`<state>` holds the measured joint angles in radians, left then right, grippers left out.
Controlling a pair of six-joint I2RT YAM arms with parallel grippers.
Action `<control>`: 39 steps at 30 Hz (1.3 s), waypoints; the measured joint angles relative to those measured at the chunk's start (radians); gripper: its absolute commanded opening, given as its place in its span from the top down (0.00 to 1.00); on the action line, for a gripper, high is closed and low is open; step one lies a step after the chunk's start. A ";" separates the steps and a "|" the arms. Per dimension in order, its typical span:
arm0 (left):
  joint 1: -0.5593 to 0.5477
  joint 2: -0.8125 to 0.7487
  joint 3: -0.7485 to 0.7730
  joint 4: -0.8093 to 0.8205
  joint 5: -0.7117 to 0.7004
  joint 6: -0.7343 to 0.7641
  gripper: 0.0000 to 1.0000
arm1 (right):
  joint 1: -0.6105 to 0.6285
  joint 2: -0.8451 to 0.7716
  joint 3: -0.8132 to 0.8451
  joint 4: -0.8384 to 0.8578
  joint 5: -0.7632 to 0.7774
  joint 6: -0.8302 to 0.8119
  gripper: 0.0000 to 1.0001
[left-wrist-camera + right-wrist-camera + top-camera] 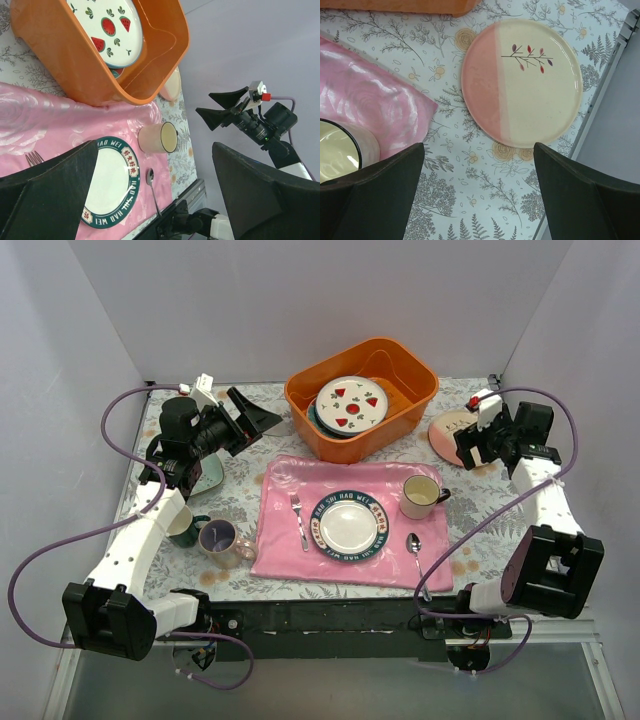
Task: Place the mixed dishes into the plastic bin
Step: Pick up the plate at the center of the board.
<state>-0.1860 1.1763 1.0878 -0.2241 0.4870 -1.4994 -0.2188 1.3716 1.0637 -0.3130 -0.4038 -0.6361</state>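
The orange plastic bin (400, 425) stands at the back centre. In it lies a white plate with red fruit marks (352, 402) on top of a teal plate (316, 420). My left gripper (262, 415) hovers open just left of the bin (65, 65), holding nothing. Under that arm lie a pale mint plate (211, 476), a dark green mug (186, 528) and a lavender-lined mug (220, 540). My right gripper (468, 428) hangs open and empty above the near edge of the pinkish plate (522, 82), right of the bin.
A pink placemat (290, 485) holds a white plate with a dark lettered rim (348, 525), a fork (298, 520), a spoon (416, 550) and a cream mug (422, 496). Grey walls close in left, right and behind.
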 measured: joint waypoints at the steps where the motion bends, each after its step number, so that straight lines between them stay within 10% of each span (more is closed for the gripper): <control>1: 0.000 0.000 0.000 0.000 0.000 0.000 0.02 | 0.000 0.010 0.000 0.004 0.000 -0.005 0.04; 29: 0.002 -0.010 -0.014 0.004 0.000 -0.004 0.02 | 0.000 0.202 0.003 0.032 -0.011 -0.180 0.09; 39: 0.005 -0.010 -0.020 0.016 0.000 -0.013 0.02 | 0.035 0.353 0.099 0.023 0.015 -0.240 0.30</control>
<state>-0.1810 1.1667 1.0679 -0.2085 0.4873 -1.5120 -0.1841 1.7245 1.1629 -0.2897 -0.3885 -0.8764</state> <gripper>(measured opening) 0.982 0.760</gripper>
